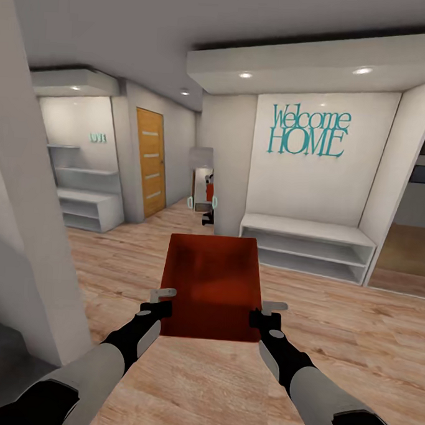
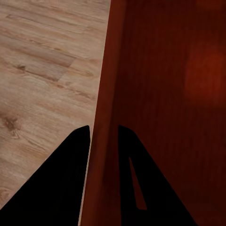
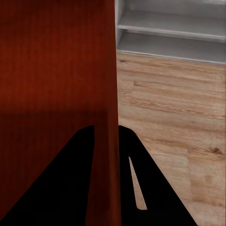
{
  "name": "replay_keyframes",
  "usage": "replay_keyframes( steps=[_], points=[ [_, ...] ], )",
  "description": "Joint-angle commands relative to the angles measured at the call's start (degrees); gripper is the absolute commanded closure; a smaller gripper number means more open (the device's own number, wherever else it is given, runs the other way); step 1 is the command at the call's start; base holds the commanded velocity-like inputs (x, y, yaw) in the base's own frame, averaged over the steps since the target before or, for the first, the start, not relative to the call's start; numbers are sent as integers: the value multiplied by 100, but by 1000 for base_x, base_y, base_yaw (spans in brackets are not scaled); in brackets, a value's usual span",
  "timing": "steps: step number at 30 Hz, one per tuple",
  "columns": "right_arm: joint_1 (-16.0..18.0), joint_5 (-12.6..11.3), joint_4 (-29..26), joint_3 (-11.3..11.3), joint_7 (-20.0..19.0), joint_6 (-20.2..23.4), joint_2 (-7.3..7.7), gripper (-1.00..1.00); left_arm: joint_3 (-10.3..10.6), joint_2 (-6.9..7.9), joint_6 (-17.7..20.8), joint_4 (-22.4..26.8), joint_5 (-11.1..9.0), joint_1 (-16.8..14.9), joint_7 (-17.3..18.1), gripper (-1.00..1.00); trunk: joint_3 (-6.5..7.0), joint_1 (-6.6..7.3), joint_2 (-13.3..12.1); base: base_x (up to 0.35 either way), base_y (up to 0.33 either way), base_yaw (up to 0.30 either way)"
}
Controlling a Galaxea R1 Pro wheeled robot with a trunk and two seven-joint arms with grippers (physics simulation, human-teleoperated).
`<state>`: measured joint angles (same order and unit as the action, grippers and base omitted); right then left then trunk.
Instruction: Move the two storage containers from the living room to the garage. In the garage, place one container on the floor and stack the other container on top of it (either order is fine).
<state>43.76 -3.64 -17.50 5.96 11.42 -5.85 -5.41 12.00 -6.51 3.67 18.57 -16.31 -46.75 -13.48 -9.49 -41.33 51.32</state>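
I hold one red-orange open-topped storage container [image 1: 211, 287] level in front of me, above light wood planks. My left gripper [image 1: 164, 300] is shut on its left wall near the close corner, and my right gripper [image 1: 266, 312] is shut on its right wall. In the left wrist view the gripper [image 2: 103, 136] has one dark finger on each side of the container [image 2: 174, 94] wall. The right wrist view shows that gripper [image 3: 106, 136] gripping the container [image 3: 52, 70] wall the same way. The garage and its floor are out of view.
I am in an entry hall. A white pillar [image 1: 31, 228] stands close on the left. A low white shelf bench [image 1: 307, 245] sits under a "Welcome HOME" sign [image 1: 309, 131]. A wooden door [image 1: 149, 162] and a mirror [image 1: 201, 184] lie ahead. Another opening [image 1: 410, 254] is at the right.
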Motion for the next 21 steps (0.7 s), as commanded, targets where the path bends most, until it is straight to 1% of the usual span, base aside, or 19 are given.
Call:
replay_keyframes(
  steps=[1, 21],
  points=[
    [10, -85, 19, -177, 476, -27, 5, 100, 30, 133, 29, 32, 108, -1, -294, 100, -8, -4, 6, 326, 0, 0],
    [10, -90, 19, -174, 475, -23, 5, 100, 30, 133, 29, 32, 109, -1, -292, 100, -8, -4, 6, 326, 0, 0]
  ],
)
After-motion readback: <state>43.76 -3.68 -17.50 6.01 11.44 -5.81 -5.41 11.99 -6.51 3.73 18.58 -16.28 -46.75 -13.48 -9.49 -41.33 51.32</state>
